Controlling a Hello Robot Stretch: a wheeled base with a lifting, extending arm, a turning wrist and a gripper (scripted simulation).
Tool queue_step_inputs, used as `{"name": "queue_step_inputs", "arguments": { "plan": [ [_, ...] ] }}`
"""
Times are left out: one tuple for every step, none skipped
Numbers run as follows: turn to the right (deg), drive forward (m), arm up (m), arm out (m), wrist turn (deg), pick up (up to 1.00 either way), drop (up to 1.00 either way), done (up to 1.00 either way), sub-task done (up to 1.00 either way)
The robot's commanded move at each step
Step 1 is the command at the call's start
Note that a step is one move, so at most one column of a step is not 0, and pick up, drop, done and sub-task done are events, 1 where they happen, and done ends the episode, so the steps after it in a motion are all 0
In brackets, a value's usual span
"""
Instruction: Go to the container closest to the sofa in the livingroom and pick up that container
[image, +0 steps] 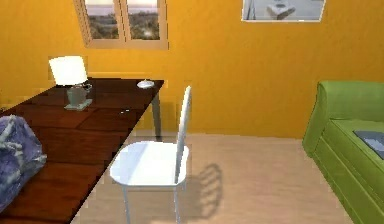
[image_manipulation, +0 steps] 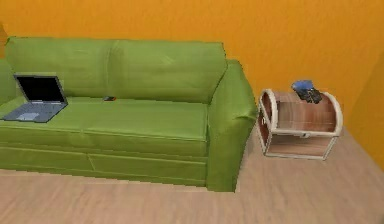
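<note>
Arm side view: a green sofa (image_manipulation: 130, 110) is standing against an orange wall (image_manipulation: 300, 40) on a light wood floor (image_manipulation: 300, 195). An open laptop (image_manipulation: 38, 98) is lying on the seat cushion at the view's left, its screen leaning toward the backrest. A small dark thing (image_manipulation: 108, 99) is sitting in the crease between seat and backrest; too small to name.

Task's thing: a chest-shaped wooden container (image_manipulation: 298, 122) with a pale frame and a rounded top is standing on the floor just beside the sofa's armrest, at the view's right, close to the wall. Two small things are resting on its top, one blue (image_manipulation: 302, 85), one dark (image_manipulation: 314, 96); possibly loose items, the shapes are not resolving.

Forward view: a dark wooden table (image: 60, 135) is filling the left side. On it a lamp (image: 70, 78) with a white shade is standing near the far end, a small white object (image: 146, 84) is lying at the far corner, and a blue-grey bundle (image: 18, 150) is lying at the near left edge. A white chair (image: 160, 150) is standing beside the table, its back upright. A window (image: 123, 20) and a framed picture (image: 283, 10) are hanging on the wall above. The sofa's end is showing at the right edge.

Gripper: state cannot be told from these frames
</note>
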Motion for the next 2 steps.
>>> {"name": "queue_step_inputs", "arguments": {
  "plan": [
    [36.0,0.0,0.0,0.0,0.0,0.0,0.0,0.0,0.0],
    [0.0,0.7,0.0,0.0,0.0,0.0,0.0,0.0,0.0]
  ]
}}
